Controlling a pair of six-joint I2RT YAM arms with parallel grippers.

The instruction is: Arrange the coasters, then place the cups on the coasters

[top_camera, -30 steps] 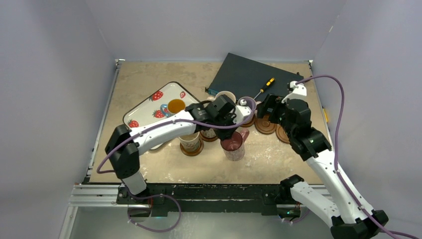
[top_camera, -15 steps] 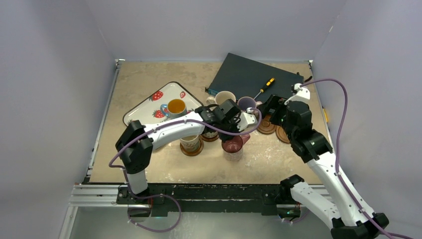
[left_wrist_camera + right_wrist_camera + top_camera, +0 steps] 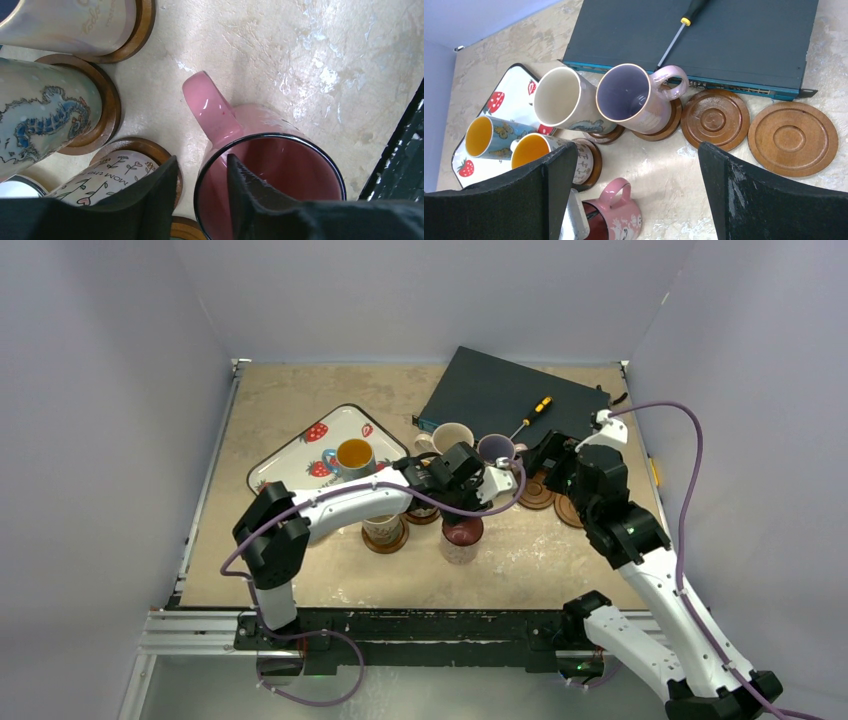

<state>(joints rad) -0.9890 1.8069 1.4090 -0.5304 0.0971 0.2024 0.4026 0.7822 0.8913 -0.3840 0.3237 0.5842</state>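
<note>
Left wrist view: left claw (image 3: 201, 167) sits astride the rim of the pink cup (image 3: 280, 170), fingers apart, not squeezing; bare coasters (image 3: 715, 118) lie out of view, nearer the wide-open right claw (image 3: 636, 150).

1. Table (image 3: 290, 390): beige mottled top, with pale scuffs toward the near edge.
2. Far right: flat dark box (image 3: 500, 390), lying askew.
3. Far left: white strawberry-print tray (image 3: 335, 430), also askew.
4. Just in front of the box: two bare coasters (image 3: 715, 119), side by side. More coasters lie to their left, each under a cup (image 3: 634, 97).
5. Pink mug (image 3: 212, 112): upright on the bare tabletop, near the coasters but on none of them.
</note>
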